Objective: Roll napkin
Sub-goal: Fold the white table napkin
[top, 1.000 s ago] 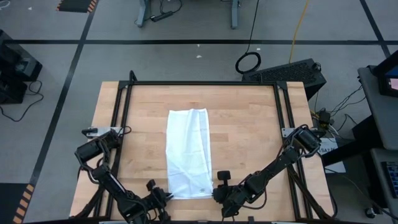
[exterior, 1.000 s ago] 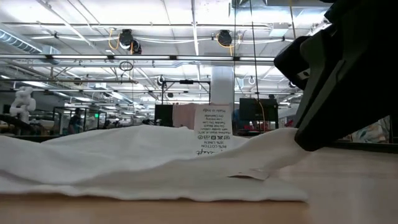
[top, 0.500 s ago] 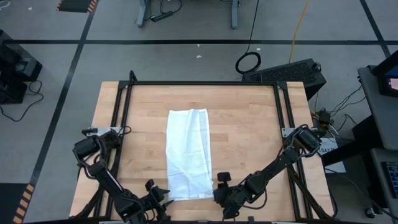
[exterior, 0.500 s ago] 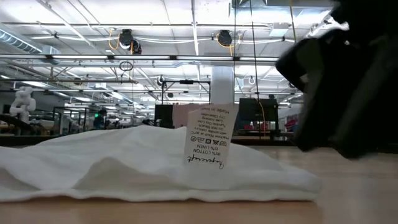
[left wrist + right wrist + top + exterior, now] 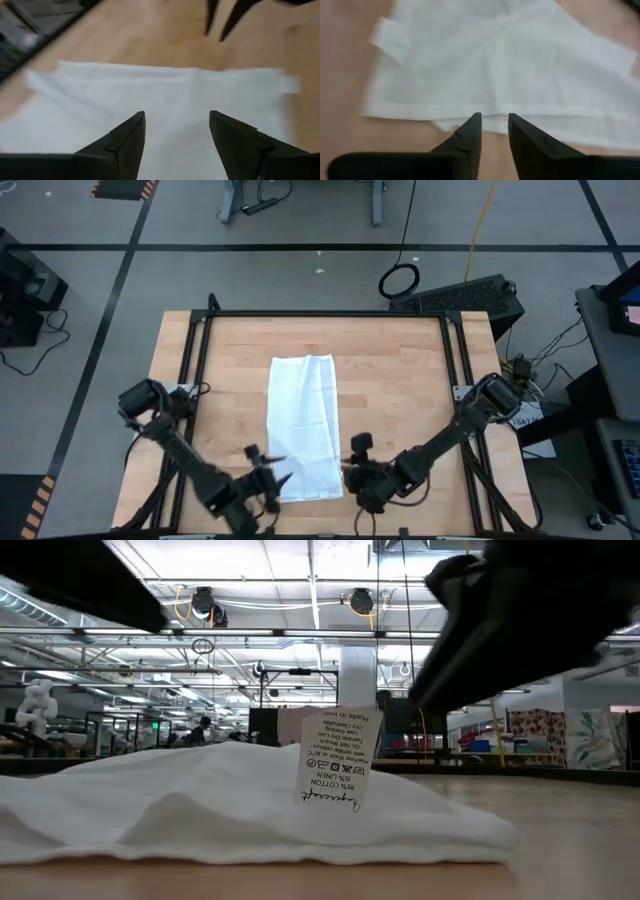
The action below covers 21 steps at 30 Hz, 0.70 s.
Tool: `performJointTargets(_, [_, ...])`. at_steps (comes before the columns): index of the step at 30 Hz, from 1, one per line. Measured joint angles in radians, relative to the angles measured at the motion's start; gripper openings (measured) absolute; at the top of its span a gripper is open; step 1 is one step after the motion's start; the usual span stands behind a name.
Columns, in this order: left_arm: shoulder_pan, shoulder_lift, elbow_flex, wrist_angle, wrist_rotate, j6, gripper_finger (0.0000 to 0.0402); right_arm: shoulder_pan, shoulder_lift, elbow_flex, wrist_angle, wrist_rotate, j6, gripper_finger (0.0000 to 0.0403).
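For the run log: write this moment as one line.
napkin: flat, folded strip, unrolled | left gripper: open, above near end | right gripper: slightly open, at near edge, empty

Both arms reach in from the left and right sides of the table and bend toward its middle. The left arm (image 5: 175,450) runs from its base at the left edge down and inward. The left gripper (image 5: 176,125) hangs well above the surface with its two dark fingers (image 5: 127,137) partly open and nothing between them. The right arm (image 5: 440,445) slants in from the right edge the same way. The right gripper (image 5: 494,125) is held clear of the surface too, its fingers (image 5: 467,135) set close with only a narrow gap, seemingly gripping nothing.
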Motion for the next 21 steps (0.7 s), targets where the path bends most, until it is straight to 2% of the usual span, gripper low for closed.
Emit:
performJointTargets(3, [0.086, -0.024, -0.001, -0.021, 0.021, 0.13, 0.0226, -0.09, -0.006, 0.0, -0.002, -0.071, -0.102, 0.0058])
performJointTargets(8, [0.217, -0.134, -0.001, -0.115, 0.055, 0.345, 0.0226, -0.272, -0.029, -0.013, 0.001, -0.307, -0.248, 0.0034])
performJointTargets(11, [0.275, -0.231, -0.005, -0.184, 0.054, 0.449, 0.0226, -0.38, -0.057, -0.053, 0.045, -0.406, -0.299, 0.0028])
performJointTargets(14, [0.33, -0.336, -0.055, -0.184, 0.064, 0.553, 0.0226, -0.495, -0.089, -0.11, 0.171, -0.472, -0.328, 0.0028])
performJointTargets(16, [0.377, -0.4, -0.107, -0.11, 0.101, 0.626, 0.0226, -0.573, -0.11, -0.126, 0.197, -0.486, -0.313, 0.0031])
performJointTargets(17, [0.401, -0.431, -0.144, -0.069, 0.129, 0.666, 0.0226, -0.613, -0.116, -0.122, 0.195, -0.459, -0.292, 0.0033])
performJointTargets(19, [0.457, -0.479, -0.22, 0.046, 0.199, 0.755, 0.0226, -0.695, -0.126, -0.097, 0.133, -0.421, -0.279, 0.0037])
performJointTargets(21, [0.51, -0.52, -0.3, 0.181, 0.269, 0.827, 0.0226, -0.781, -0.127, -0.069, 0.088, -0.445, -0.318, 0.004])
